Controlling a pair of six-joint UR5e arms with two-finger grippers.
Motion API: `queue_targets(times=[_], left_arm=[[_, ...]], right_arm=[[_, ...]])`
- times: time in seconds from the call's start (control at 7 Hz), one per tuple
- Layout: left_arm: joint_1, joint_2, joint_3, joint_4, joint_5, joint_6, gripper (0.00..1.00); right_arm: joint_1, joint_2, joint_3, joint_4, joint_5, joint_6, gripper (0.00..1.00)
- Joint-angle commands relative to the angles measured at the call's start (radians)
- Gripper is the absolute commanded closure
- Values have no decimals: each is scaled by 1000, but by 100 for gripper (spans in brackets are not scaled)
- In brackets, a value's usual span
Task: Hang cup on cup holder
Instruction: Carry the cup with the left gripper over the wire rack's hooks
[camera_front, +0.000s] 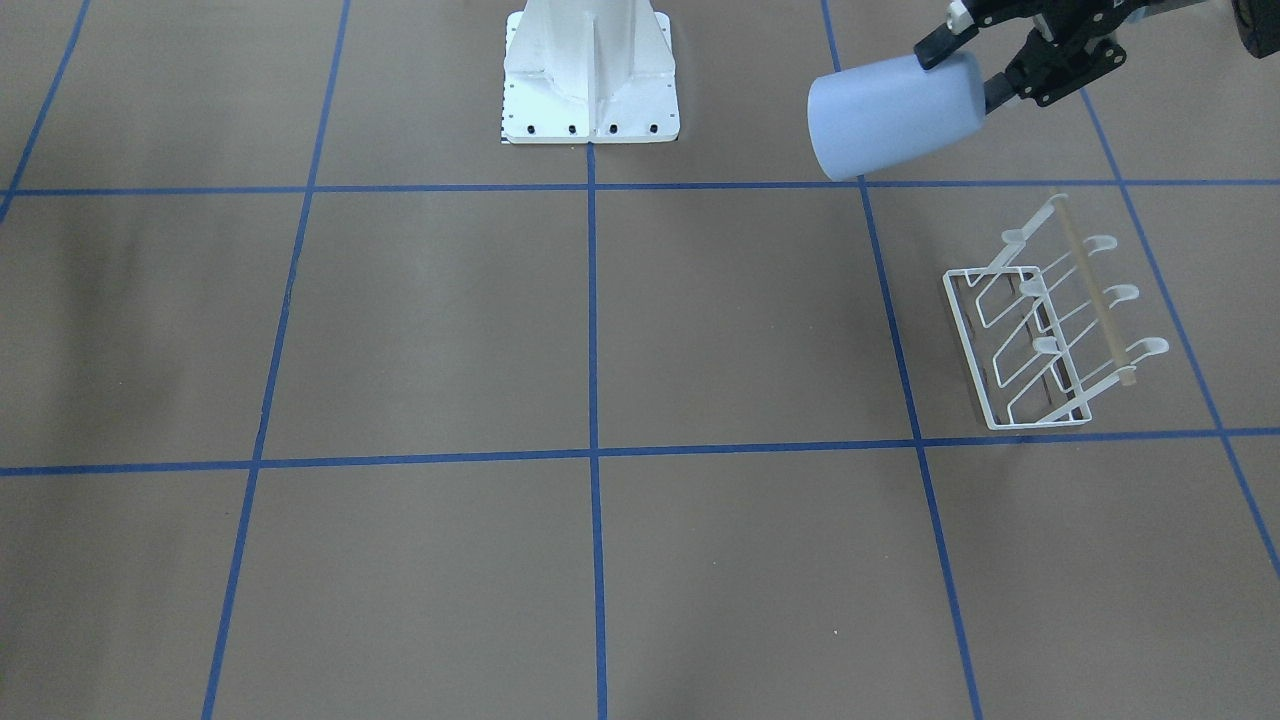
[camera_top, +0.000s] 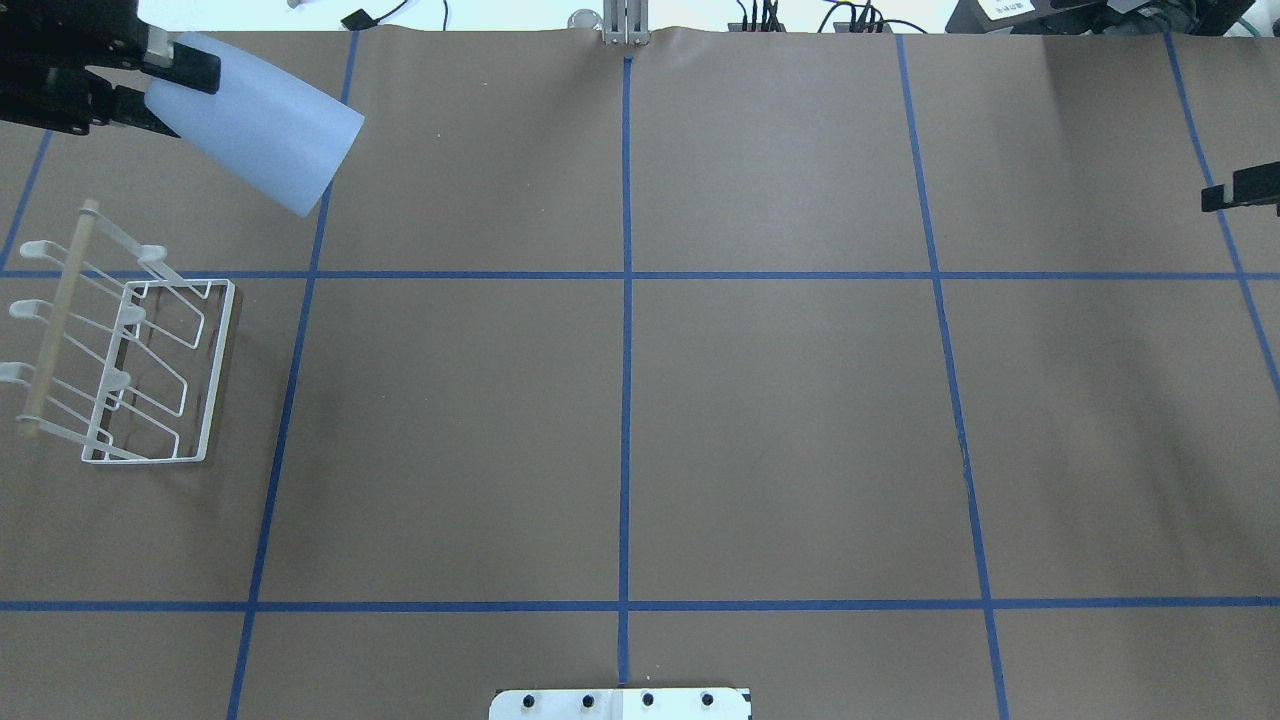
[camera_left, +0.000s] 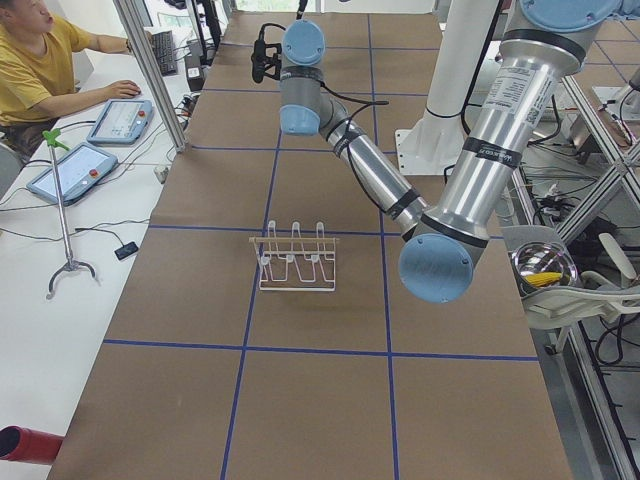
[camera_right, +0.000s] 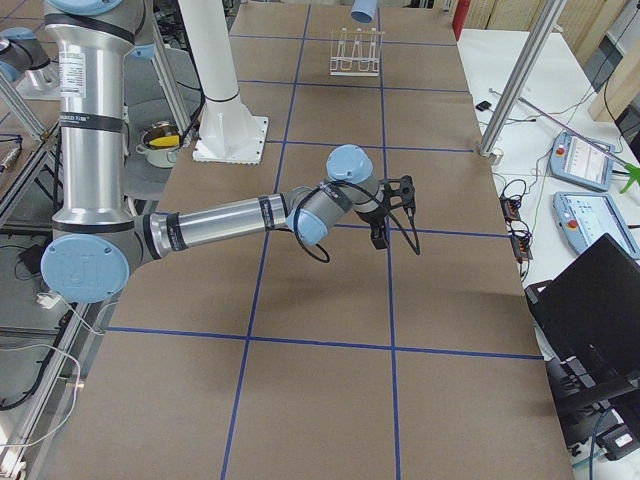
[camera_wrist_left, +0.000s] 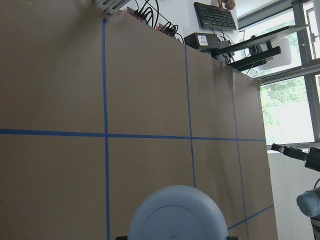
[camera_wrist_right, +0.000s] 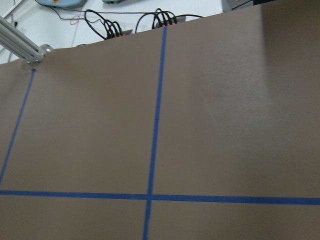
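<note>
The left tool (camera_front: 968, 70) is closed on the tilted blue cup (camera_front: 885, 118), held aloft near the cup holder (camera_front: 1050, 320); hanging remains.

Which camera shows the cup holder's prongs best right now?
Exterior front-facing: the cup holder is large, unobstructed, each prong tip distinct. Overhead shows it near the frame edge; side views show it small; wrist cameras miss it.

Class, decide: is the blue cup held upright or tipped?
Tipped: the cup lies nearly sideways in the left gripper, rim pointing away from it.
</note>
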Motion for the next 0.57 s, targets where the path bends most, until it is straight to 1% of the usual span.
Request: queue_targets(times=[0.0,0.14,0.29,0.43], left_arm=[[-34,14,-1,129,0,194,100],[-52,14,-1,192,5,276,100],[-71,14,-1,254,13,369,100],[-78,32,-2,300,78,484,100]], right_arm=[[116,-27,-1,-322,-19,-451,0],[153,-19,-1,-486,-49,-611,0],[182,-8,-1,-623,-72,-707,0],[202,-11,0,-683,-77,-767,0]])
